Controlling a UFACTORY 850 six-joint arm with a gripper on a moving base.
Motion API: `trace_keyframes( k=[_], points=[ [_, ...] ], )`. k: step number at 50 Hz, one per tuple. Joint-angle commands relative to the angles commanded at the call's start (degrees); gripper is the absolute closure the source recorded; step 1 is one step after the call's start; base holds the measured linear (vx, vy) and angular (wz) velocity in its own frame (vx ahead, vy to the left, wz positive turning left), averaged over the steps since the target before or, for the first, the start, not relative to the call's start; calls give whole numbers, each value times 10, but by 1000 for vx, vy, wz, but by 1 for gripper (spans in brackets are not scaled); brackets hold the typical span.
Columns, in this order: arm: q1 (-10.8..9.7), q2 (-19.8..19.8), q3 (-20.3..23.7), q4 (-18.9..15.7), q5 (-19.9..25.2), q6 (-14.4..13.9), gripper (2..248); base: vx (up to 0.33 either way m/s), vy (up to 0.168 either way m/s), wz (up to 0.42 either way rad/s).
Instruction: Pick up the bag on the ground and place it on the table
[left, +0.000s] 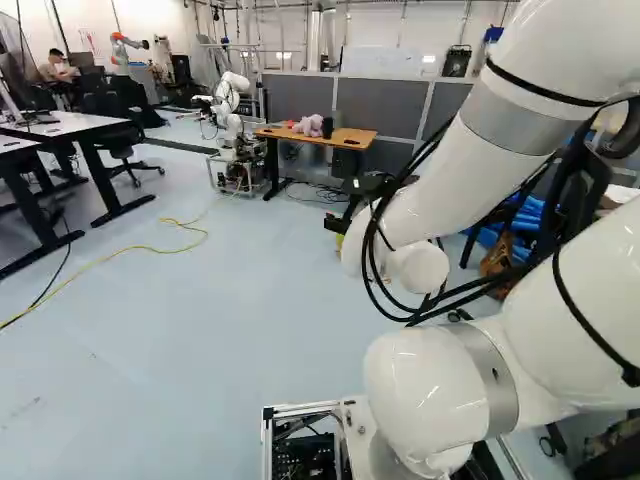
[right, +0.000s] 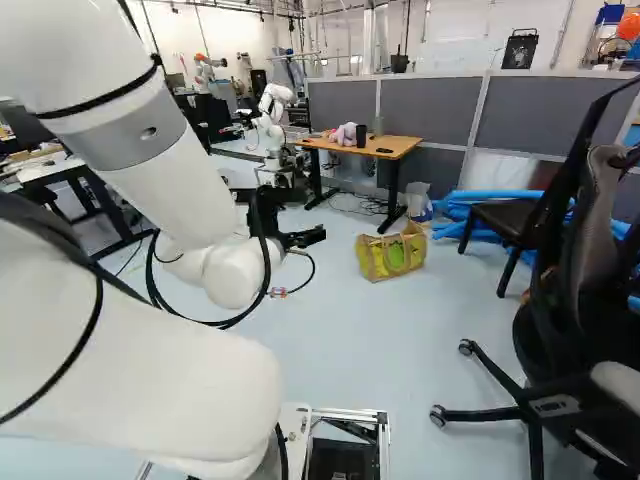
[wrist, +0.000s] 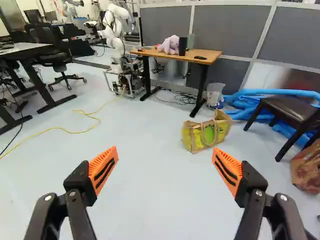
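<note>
In the right base view my gripper (right: 303, 238) stands out past the arm's wrist, above the floor. The wrist view shows the gripper (wrist: 165, 170) open, its orange pads wide apart with nothing between them. A yellow-green bag with tan handles (right: 391, 252) sits on the floor before the wooden table (right: 400, 144). In the wrist view the bag (wrist: 205, 134) lies ahead of the gripper, some way off, nearer the line of one finger. The table (wrist: 212, 54) carries a purple plush toy (wrist: 171, 45) and a dark cup (wrist: 182, 46).
Another robot (wrist: 116, 30) stands beside the table. A black office chair (right: 560, 350) and a dark chair (right: 510, 220) are to the right in the right base view, near blue tubes (right: 470, 205). A yellow cable (left: 150, 249) crosses the floor. Dark-legged desks (left: 85, 130) stand at the left.
</note>
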Motion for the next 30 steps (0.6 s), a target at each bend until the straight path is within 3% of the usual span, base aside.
trace_keyframes(
  k=[30],
  points=[
    [0,0,0,0,0,0,3,253,7,-18]
  ],
)
